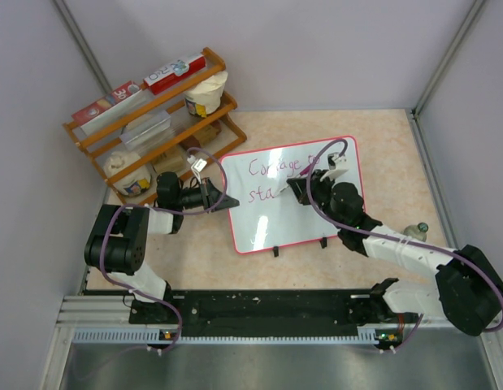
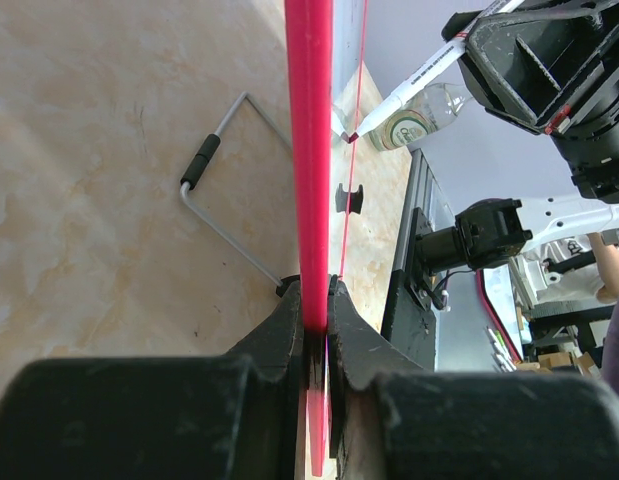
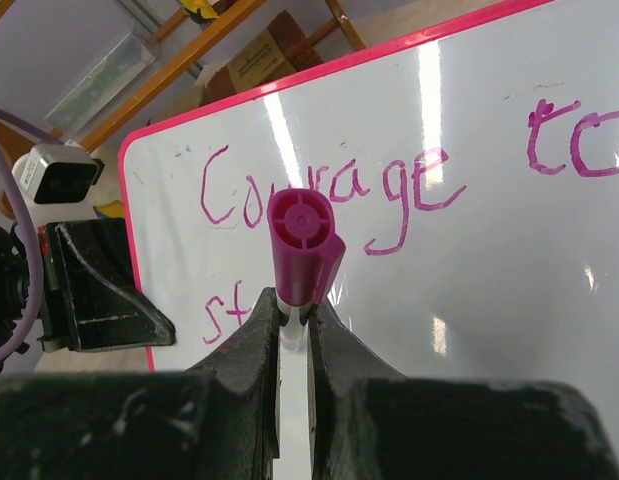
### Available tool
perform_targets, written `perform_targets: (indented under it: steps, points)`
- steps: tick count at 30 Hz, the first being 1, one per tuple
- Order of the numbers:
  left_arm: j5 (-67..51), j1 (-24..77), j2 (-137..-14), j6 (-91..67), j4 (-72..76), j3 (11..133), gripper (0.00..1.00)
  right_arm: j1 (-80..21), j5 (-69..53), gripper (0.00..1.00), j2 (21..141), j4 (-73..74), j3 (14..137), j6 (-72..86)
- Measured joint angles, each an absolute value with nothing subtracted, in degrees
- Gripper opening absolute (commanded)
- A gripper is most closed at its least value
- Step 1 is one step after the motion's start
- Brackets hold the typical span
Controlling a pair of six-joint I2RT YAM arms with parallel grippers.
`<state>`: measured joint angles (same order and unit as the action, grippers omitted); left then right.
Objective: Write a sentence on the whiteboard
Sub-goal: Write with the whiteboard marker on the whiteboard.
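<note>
Firmly, left tool (image 2: 314, 300) pinches whiteboard (image 2: 309, 150) rim; right tool (image 3: 294, 305) clenches marker (image 3: 301, 235).

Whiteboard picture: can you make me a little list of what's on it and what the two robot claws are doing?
Whiteboard: white with a pink rim
Writing: pink cursive, "Courage to", with "sta" on the line below
Left claw: shut on the whiteboard's pink edge
Right claw: shut on a marker
Marker: pink-purple end up, tip pointing at the whiteboard
Behind: wooden shelf with boxes and cups
</note>
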<state>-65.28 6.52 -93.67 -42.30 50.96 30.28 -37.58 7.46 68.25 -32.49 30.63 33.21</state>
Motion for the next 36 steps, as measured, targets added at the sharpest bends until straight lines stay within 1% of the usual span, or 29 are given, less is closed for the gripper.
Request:
perform_targets:
  steps: [36]
  points:
    - [-65.36, 6.5, -93.67, -42.3, 50.98, 30.28, 0.0, -36.99, 10.02, 0.0, 68.16, -32.58, 32.38, 31.09]
